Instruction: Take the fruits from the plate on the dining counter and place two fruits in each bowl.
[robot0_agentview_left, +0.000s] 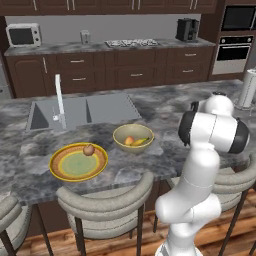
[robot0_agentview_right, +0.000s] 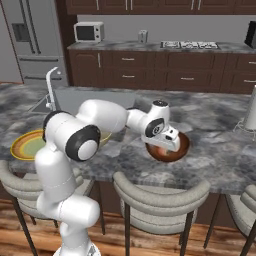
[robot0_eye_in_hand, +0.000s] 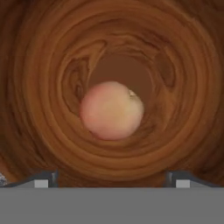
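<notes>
Our claw (robot0_eye_in_hand: 112, 177) hangs released over the brown bowl (robot0_eye_in_hand: 48, 65), fingertips (robot0_eye_in_hand: 43, 177) wide apart and cut off low in the hand view. Just below them lies a pinkish fruit (robot0_eye_in_hand: 112, 110) on the bowl floor — blurred, kind unclear. From the right, the hand hides most of that bowl. Farther left sit the cream bowl (robot0_agentview_left: 120, 139) with banana (robot0_agentview_left: 141, 141) and orange fruit (robot0_agentview_left: 129, 140), then the plate (robot0_agentview_left: 60, 172) holding the brown fruit (robot0_agentview_left: 88, 149).

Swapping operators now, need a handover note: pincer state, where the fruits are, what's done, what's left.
Pincer: open, hanging over the wooden bowl, nothing held.
Wooden bowl: one pinkish-red fruit in its bottom.
Cream bowl: banana and orange-red fruit inside, so it has its two.
Plate: brownish fruit near its rim.
Left: move that brownish fruit into the wooden bowl.
</notes>
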